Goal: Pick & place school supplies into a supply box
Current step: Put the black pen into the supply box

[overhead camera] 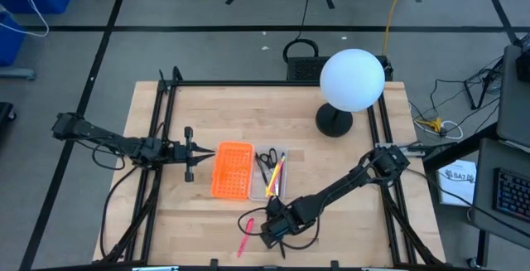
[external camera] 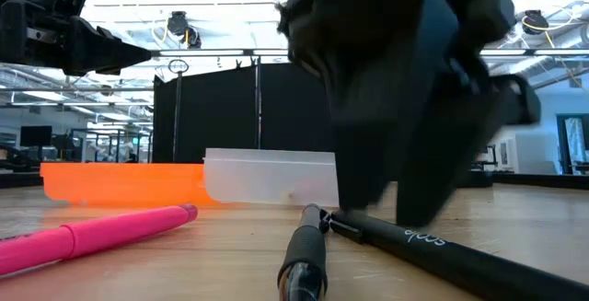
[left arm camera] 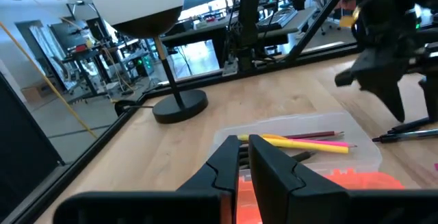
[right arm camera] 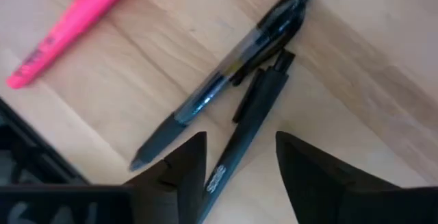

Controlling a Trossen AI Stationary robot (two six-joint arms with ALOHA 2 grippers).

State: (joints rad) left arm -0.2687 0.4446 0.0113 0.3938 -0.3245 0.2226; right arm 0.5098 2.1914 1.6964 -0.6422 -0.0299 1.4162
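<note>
My right gripper (right arm camera: 239, 142) is open and low over the near part of the table (overhead camera: 277, 231). Its fingers stand on either side of a slim black pen (right arm camera: 241, 138) without touching it. A second black pen with a clear barrel (right arm camera: 226, 80) lies close beside the first, and a pink pen (right arm camera: 75, 11) lies flat on the wood (overhead camera: 246, 236). The clear supply box (overhead camera: 255, 176) holds black-handled scissors (overhead camera: 265, 162), a yellow pencil (left arm camera: 301, 142) and a pink pencil (left arm camera: 321, 135). My left gripper (left arm camera: 244, 140) is shut and hovers just left of the orange tray (overhead camera: 232, 170).
The orange perforated tray sits against the clear box's left side (external camera: 120, 181). A lamp with a white globe (overhead camera: 352, 79) and a black base (overhead camera: 334, 122) stands at the far right. Bare wood lies left of the pink pen and right of the box.
</note>
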